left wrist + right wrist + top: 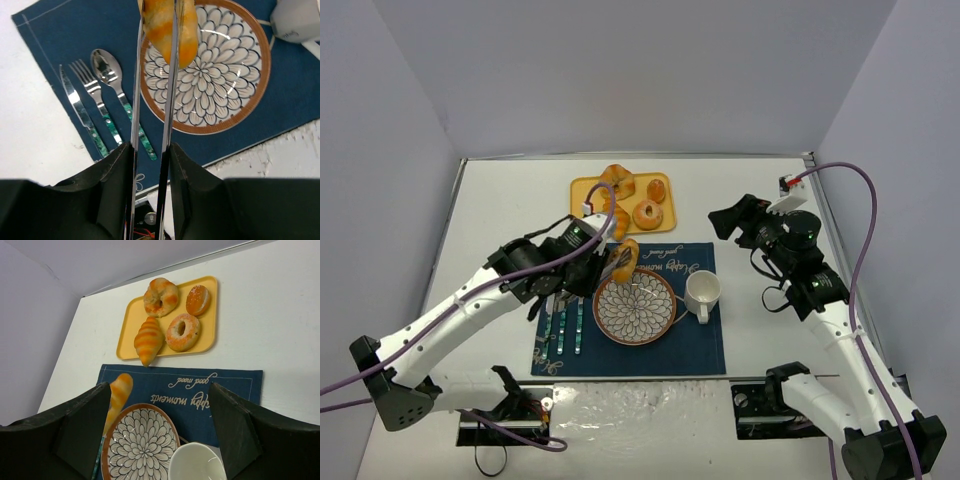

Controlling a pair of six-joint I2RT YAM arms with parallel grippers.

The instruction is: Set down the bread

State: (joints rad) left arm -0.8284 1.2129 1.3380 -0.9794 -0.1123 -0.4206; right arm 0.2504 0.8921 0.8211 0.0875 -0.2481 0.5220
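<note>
Aloft, bread (167,30) over plate (227,75), four pastries (182,331) on tray (131,322)

Robot lab test cell, not a real home or kitchen. Plain pale walls (620,70) box in a white table (500,200) on three sides. Two white robot arms (460,305) are bolted at the near edge, with loose purple cables (845,166) trailing. Staged breakfast props: blue placemat (700,345), patterned plate (636,342), mug (701,290), cutlery (565,325), yellow tray (582,190) of pastries (647,214), possibly fake, view too coarse to tell.
</note>
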